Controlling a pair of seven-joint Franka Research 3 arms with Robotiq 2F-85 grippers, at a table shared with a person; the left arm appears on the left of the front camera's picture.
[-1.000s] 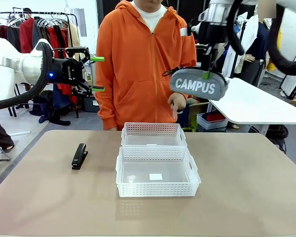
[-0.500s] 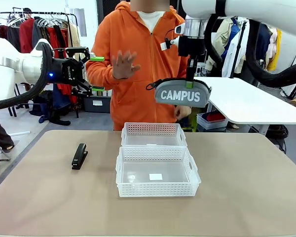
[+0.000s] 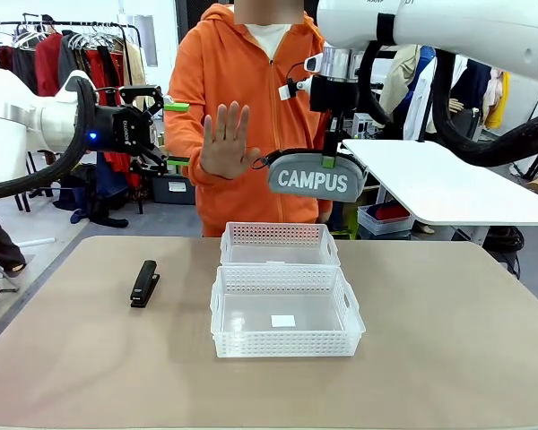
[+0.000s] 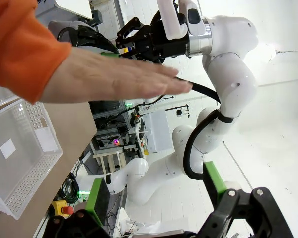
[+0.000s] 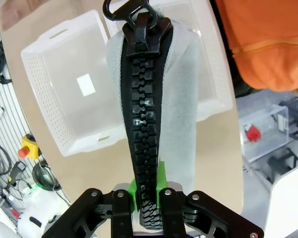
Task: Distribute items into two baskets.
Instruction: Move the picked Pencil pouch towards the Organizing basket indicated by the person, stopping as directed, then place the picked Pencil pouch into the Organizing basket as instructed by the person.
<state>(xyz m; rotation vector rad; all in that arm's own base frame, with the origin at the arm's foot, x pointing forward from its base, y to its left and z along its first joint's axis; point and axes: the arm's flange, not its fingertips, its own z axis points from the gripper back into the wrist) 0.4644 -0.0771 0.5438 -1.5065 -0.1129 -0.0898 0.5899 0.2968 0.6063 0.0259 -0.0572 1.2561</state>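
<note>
woven grey cloth pencil case (image 5: 181, 89), translucent perforated plastic baskets (image 3: 282, 309), matt table (image 3: 448, 349)

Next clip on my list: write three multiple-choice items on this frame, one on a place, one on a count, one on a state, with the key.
1. Where does the stapler lie?
A. in a basket
B. in a gripper
C. on the table, left of the baskets

2. How many baskets stand on the table?
A. one
B. two
C. three

3. What is the right gripper doing?
A. shut on the pencil case
B. open, empty
C. shut on the stapler

Key:
1 C, it rests on bare tabletop.
2 B, one stands behind the other.
3 A, its pads pinch the case's zip edge in mid-air.
</note>
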